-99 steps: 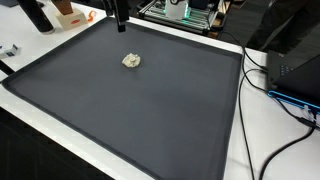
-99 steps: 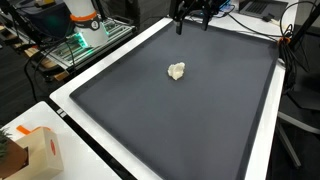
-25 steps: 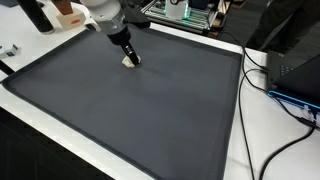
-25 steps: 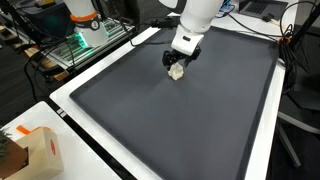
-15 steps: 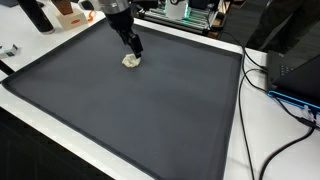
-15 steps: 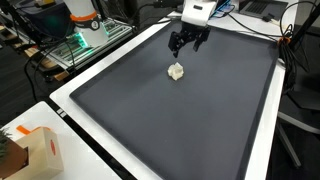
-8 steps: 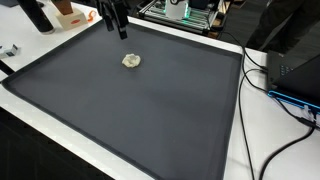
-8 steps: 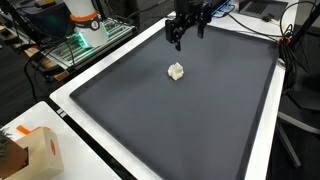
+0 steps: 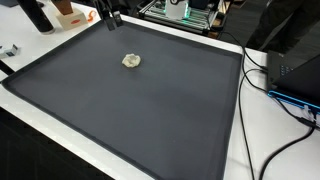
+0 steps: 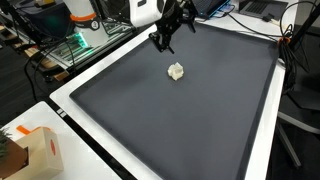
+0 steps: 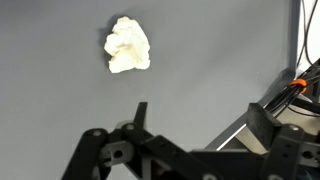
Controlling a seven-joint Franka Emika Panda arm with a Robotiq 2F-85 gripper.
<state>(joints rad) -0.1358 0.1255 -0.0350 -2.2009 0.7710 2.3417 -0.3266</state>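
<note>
A small crumpled white lump (image 9: 131, 60) (image 10: 176, 71) lies alone on the dark grey mat (image 9: 150, 115) (image 10: 180, 125). My gripper (image 9: 110, 15) (image 10: 163, 38) hangs in the air above the mat's far edge, well clear of the lump, open and empty. In the wrist view the lump (image 11: 128, 46) lies on the mat ahead of the gripper (image 11: 200, 120), whose black fingers (image 11: 140, 112) stand wide apart with nothing between them.
A white table border (image 9: 240, 120) rings the mat. Cables (image 9: 268, 80) and a black box (image 9: 295, 65) lie at one side. Electronics with green lights (image 10: 85, 38) stand behind the mat. A cardboard box (image 10: 35, 150) sits near a corner.
The gripper has lifted off the lump and moved back to the mat's far edge, still open. The lump has stayed in place.
</note>
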